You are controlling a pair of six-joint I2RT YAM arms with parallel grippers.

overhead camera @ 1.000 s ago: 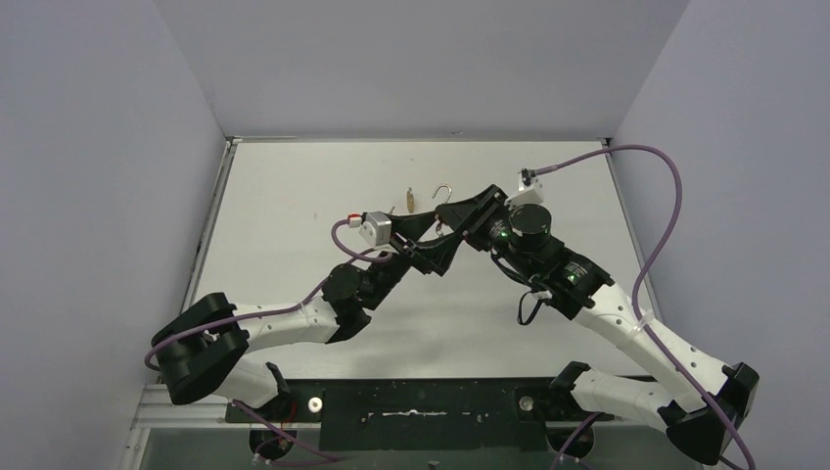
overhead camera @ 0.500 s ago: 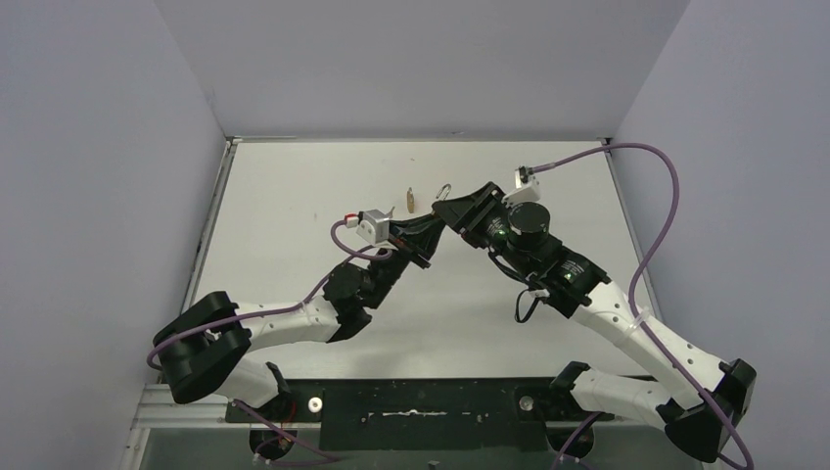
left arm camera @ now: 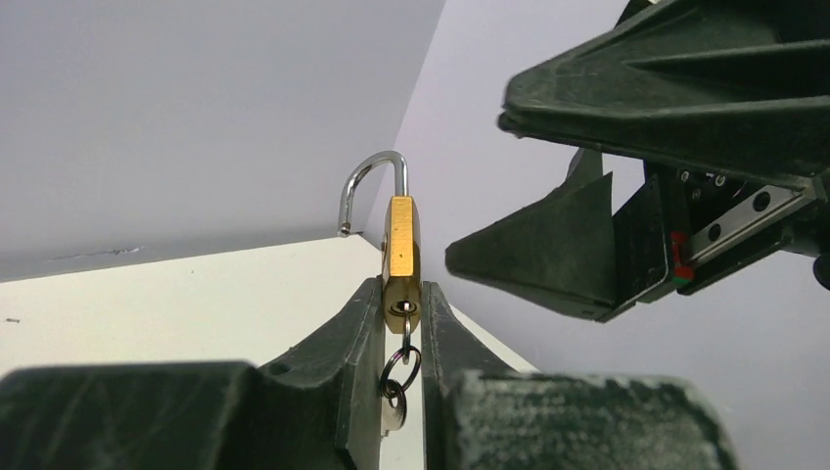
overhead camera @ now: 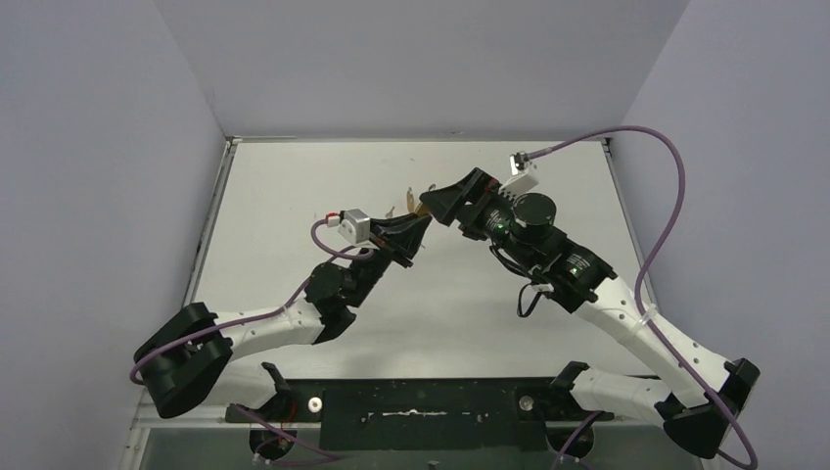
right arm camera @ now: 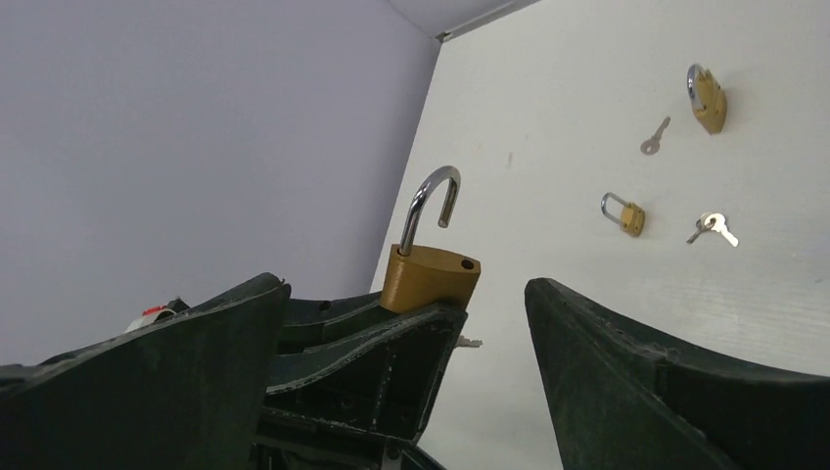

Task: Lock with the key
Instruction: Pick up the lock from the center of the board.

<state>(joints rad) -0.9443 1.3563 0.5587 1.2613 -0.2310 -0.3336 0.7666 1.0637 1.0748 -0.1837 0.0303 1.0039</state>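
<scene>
Nearest me, the left end effector [left arm camera: 401, 299] is clamped on the brass body of the padlock [left arm camera: 400, 240] and holds it upright above the counter [right arm camera: 548, 147]. The padlock sits at 12 o'clock in the left wrist view.

A key ring [left arm camera: 399, 370] hangs from the underside of the body between the fingers. From this I judge that a key is seated in the keyway, though the fingers partly hide it.

The steel shackle [left arm camera: 372, 181] is open. One leg stands in the body and the free end hangs clear at 10 o'clock.

Just beyond, the right end effector [right arm camera: 406, 286] is spread wide and grips nothing. Its fingers stand either side of the padlock without touching it.

Farther off on the counter, toward 1 to 2 o'clock from the held padlock, lie a second padlock [right arm camera: 707, 98], a small padlock [right arm camera: 622, 212], a loose key [right arm camera: 656, 135] and a key pair [right arm camera: 714, 227].

Progress, as I read it: the lock is picked up and presented. Closing the shackle and turning the key are not yet done.
</scene>
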